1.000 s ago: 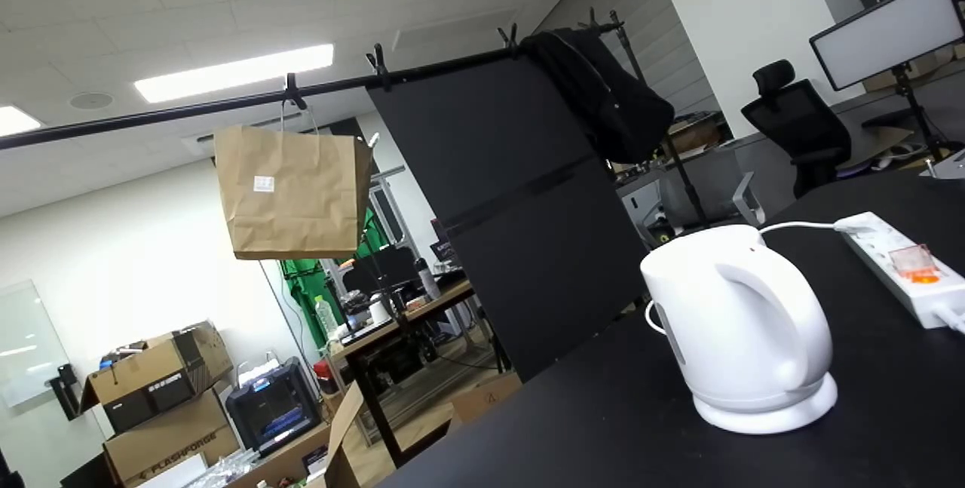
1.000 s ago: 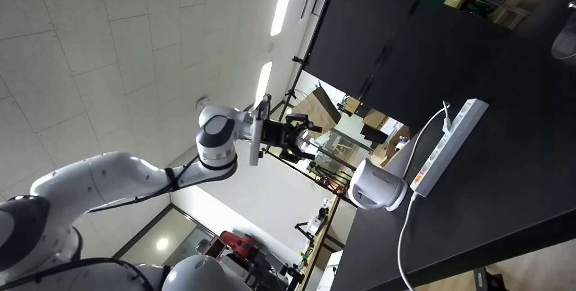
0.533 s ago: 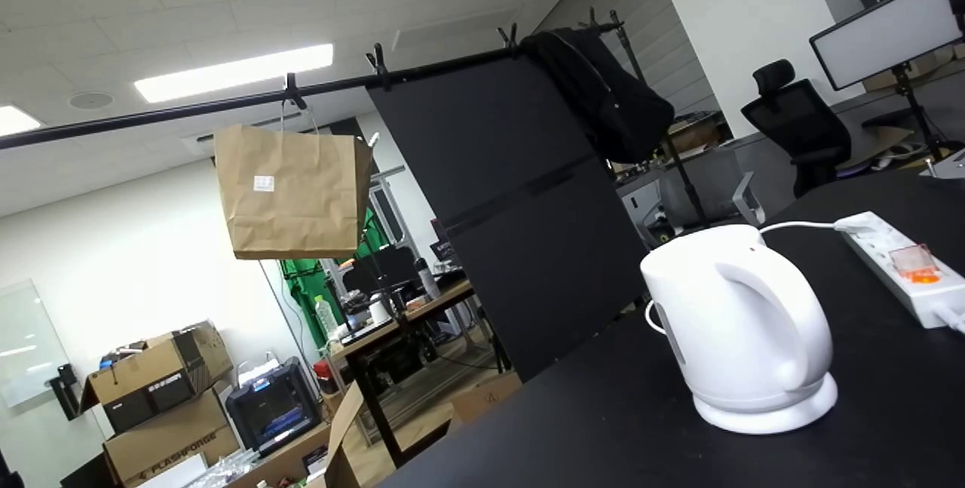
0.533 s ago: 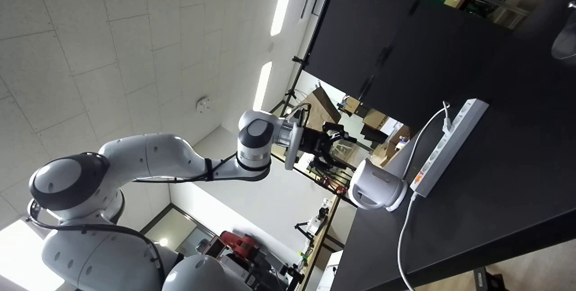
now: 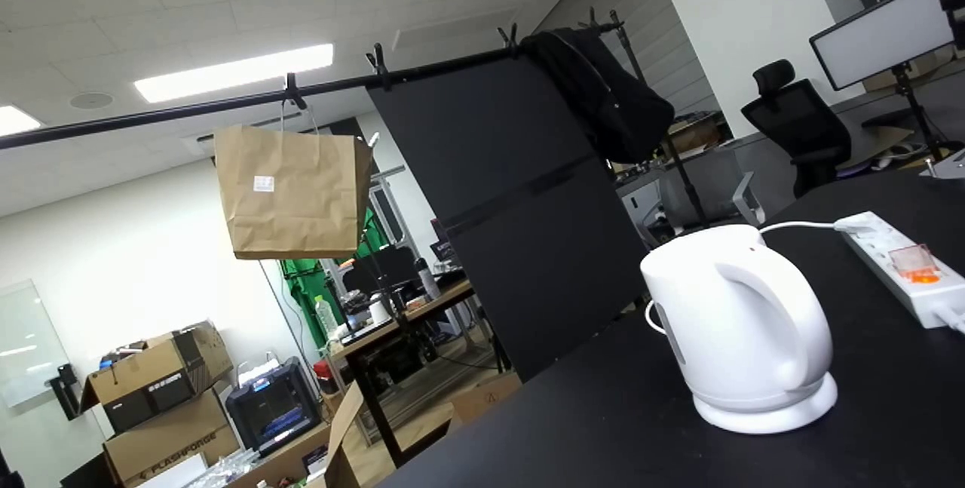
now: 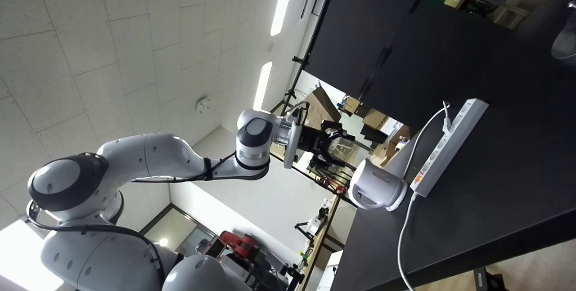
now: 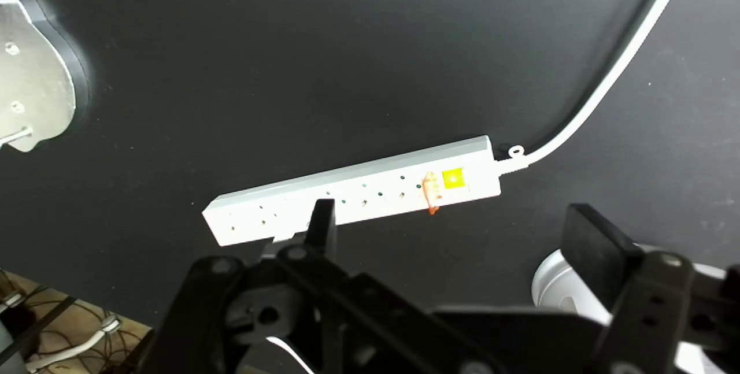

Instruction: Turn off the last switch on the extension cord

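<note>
Since the switch (image 7: 454, 178) on the extension cord (image 7: 354, 190), lying on the bench (image 7: 260, 85) near the kettle (image 5: 731, 329), shows yellow and seemingly lit, you apparently have the switching-off outstanding, your jaws wide apart and gripping nothing.

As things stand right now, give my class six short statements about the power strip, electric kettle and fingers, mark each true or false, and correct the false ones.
1. In the wrist view, the switch on the white power strip looks yellow. True.
2. The fingers are spread apart. True.
3. The fingers touch the switch. False: they are away from it.
4. The electric kettle stands upright on the black table. True.
5. The white power strip is standing on end. False: it lies flat.
6. Nothing is plugged into the white power strip. False: a white plug sits in it.
</note>
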`<move>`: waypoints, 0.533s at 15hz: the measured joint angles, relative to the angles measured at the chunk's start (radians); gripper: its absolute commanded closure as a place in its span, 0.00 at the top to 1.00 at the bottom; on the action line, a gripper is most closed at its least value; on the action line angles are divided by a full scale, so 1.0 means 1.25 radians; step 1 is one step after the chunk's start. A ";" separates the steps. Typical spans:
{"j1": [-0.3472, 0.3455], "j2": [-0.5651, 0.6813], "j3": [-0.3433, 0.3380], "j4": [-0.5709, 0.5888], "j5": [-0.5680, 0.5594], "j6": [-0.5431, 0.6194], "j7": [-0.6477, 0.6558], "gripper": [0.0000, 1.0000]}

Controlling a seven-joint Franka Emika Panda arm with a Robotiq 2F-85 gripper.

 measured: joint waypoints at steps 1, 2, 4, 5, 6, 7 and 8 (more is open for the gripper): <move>0.000 0.000 0.000 0.000 0.000 0.000 0.000 1.00; 0.000 0.000 0.000 0.000 0.000 0.000 -0.002 0.75; -0.001 0.005 0.001 -0.001 -0.011 0.013 0.000 0.68; -0.004 0.012 0.002 -0.001 -0.022 0.032 0.004 0.60; -0.007 0.023 0.003 0.000 -0.035 0.061 0.012 0.53; -0.010 0.040 0.005 0.003 -0.043 0.094 0.019 0.45; -0.012 0.060 0.005 0.007 -0.045 0.122 0.022 0.39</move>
